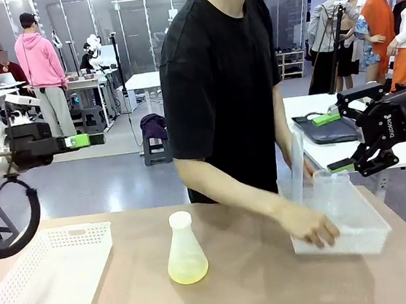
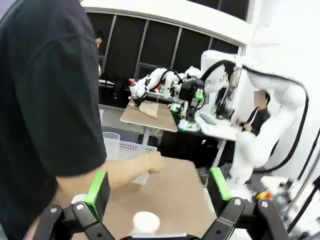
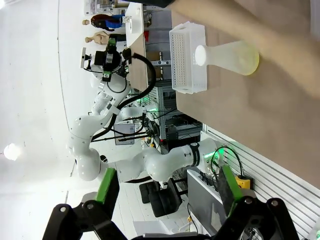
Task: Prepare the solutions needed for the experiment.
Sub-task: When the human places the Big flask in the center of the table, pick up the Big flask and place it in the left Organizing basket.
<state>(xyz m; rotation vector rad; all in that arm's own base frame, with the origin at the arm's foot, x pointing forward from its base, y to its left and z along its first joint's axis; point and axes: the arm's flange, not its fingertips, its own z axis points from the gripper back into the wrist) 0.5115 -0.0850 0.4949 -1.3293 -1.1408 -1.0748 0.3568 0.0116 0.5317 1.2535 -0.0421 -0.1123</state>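
solutions: pale yellow layer (image 1: pixel 188 272) at the bottom of flask (image 1: pixel 184 246); it stands upright mid-table between white basket (image 1: pixel 80 228) and clear bin (image 1: pixel 360 240), likely so either arm can reach it.
person's hand (image 1: pixel 313 227): on the bin's near edge, probably moving the bin.
left gripper (image 1: pixel 91 140): raised clear of the table, jaws spread, empty.
right gripper (image 1: pixel 334 142): raised above the bin, jaws spread, empty.
unclear: translucent vessels in the bin blur together; whether the flask's white top is a stopper or a rim.

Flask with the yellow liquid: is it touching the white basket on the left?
Apart. The front view shows a strip of bare table between the flask and the white basket, so the two do not meet.
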